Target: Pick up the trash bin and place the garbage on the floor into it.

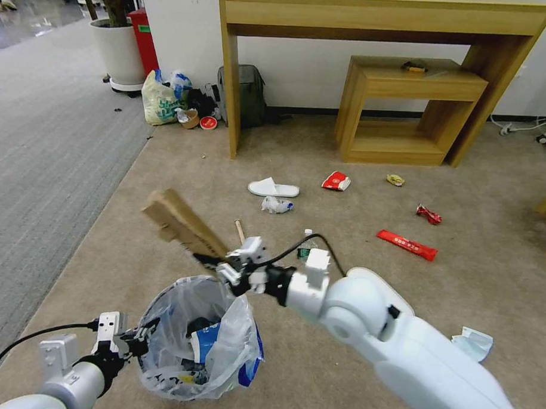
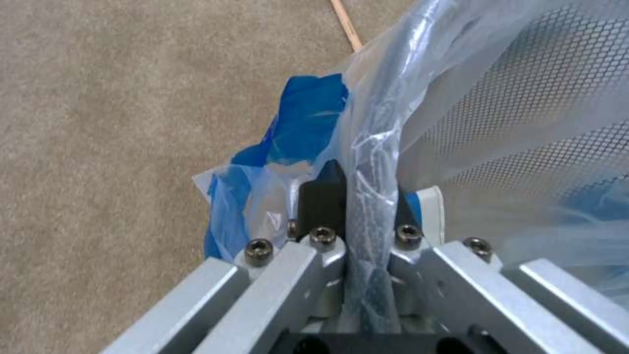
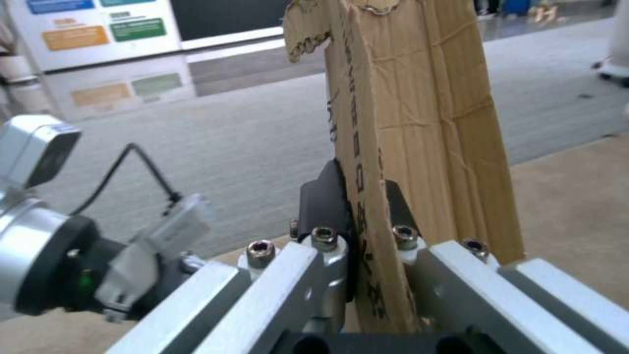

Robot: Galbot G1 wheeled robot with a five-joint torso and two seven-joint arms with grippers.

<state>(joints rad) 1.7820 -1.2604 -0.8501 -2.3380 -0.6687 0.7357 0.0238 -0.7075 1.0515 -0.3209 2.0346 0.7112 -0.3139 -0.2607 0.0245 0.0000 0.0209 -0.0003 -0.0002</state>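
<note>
Far left on the grey ribbed carpet (image 1: 48, 137): white planter (image 1: 118, 53) w/ a red bin (image 1: 144, 39) behind it. Next to those, by the wall, a pale-yellow shopping bag (image 1: 159, 102), paper cup (image 1: 191, 119) and grey backpack (image 1: 248, 96).

Low left, the left gripper (image 1: 142, 337) holds the trash bin (image 1: 199, 339) by its near-left rim, bin off the floor (image 1: 339, 374) in front of the robot. Left wrist view: jaws closed on the rim of the black mesh wall (image 2: 524, 113) and the bag liner (image 2: 295, 123); blue print shows on the plastic. Some litter already lies inside the bin.

Just above the bin's far rim, the right gripper (image 1: 214, 263) reaches across from the right, jaws clamped on one end of the cardboard strip (image 1: 180, 221). Strip sticks up and out to the left, tilted, free end well clear of the bin. Right wrist view: black fingers (image 3: 322, 201) pinch the strip (image 3: 419, 123) on both sides.

Centre floor, beyond the grippers: wooden stick (image 1: 240, 231), green-label bottle (image 1: 306, 244), white slipper (image 1: 272, 188) w/ a crumpled white wrapper (image 1: 276, 205) just beside it. Further right: red-white packet (image 1: 336, 181), small yellow wrapper (image 1: 395, 180), crumpled red wrapper (image 1: 429, 215), long red wrapper (image 1: 407, 244). Low right, a pale blue-white piece (image 1: 472, 343) near the right arm.

Back wall: tall wooden table (image 1: 387, 17) w/ a lower wooden surface (image 1: 416, 84) nested under it, small dark item on top.
</note>
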